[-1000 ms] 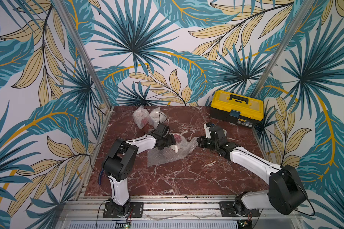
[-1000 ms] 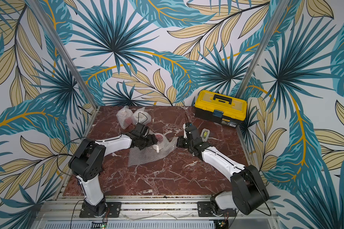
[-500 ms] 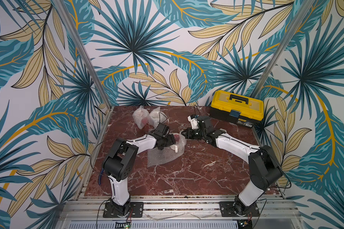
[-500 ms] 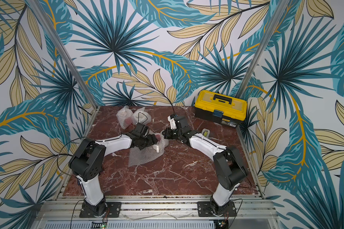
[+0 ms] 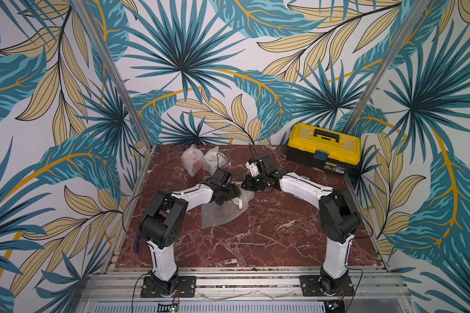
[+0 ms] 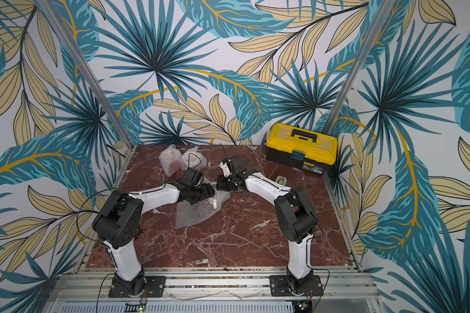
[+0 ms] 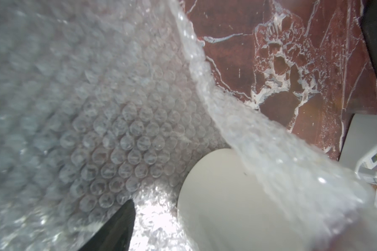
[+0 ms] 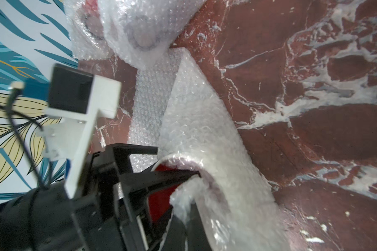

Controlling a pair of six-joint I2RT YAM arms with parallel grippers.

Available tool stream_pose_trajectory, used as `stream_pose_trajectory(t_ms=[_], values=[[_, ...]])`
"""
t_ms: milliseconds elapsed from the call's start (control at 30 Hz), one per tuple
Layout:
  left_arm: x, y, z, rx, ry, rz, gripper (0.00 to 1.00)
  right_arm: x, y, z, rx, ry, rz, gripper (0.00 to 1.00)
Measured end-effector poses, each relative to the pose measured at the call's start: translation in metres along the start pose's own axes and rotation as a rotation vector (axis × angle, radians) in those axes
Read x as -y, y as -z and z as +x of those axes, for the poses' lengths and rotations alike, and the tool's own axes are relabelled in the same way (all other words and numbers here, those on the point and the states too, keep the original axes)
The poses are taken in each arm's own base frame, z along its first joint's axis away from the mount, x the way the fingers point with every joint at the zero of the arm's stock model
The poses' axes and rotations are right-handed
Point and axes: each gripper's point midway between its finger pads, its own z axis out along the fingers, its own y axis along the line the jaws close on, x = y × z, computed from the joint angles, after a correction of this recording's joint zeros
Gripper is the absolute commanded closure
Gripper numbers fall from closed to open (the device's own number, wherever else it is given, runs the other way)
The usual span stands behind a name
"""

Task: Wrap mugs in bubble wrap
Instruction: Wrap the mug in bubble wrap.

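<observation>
step: we judge the last mug (image 7: 226, 206) is being wrapped; two bundles (image 5: 192, 160) stand at the back of the bench (image 5: 255, 238).
mug: lying on the bubble wrap (image 5: 220, 219), mid-bench.
right pincer (image 5: 246, 185): clenched on the wrap's flap, over the mug.
left pincer (image 5: 236, 191): spread at the mug's mouth; we cannot tell if it grips.
next: carry the flap across and tuck it.

2 wrapped bundles (image 5: 192, 161), 1 mug (image 7: 226, 206), 1 sheet (image 5: 217, 218), 1 toolbox (image 5: 323, 147), 1 tape disp. (image 6: 280, 181)

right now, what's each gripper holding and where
The right gripper pinches a bubble wrap edge folded over the white mug; left gripper at its mouth, grip unclear.
</observation>
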Motion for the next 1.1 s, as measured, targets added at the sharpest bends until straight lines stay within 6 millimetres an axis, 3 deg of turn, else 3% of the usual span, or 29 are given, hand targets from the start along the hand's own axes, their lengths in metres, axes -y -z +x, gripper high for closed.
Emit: stream_pose_trajectory(t_ms=[233,367,600,733,1000,1100], values=[[0.014,0.040,-0.013,0.092,-0.030,0.049,0.24,0.004,-0.008,0.003,-0.045,-0.018,0.019,1.00],[0.023,0.050,-0.012,0.122,-0.061,0.101,0.19,0.005,-0.012,0.005,-0.067,-0.026,0.020,1.00],[0.038,0.044,0.006,0.091,-0.108,0.180,0.17,0.005,-0.013,0.007,-0.081,-0.030,0.020,1.00],[0.043,0.043,0.007,0.092,-0.118,0.202,0.18,0.005,-0.013,0.007,-0.087,-0.033,0.024,1.00],[0.035,0.030,0.004,0.101,-0.097,0.179,0.20,0.005,-0.012,0.010,-0.102,-0.030,0.030,0.94],[0.030,0.026,0.002,0.109,-0.083,0.157,0.20,0.005,-0.010,0.010,-0.108,-0.023,0.029,0.86]])
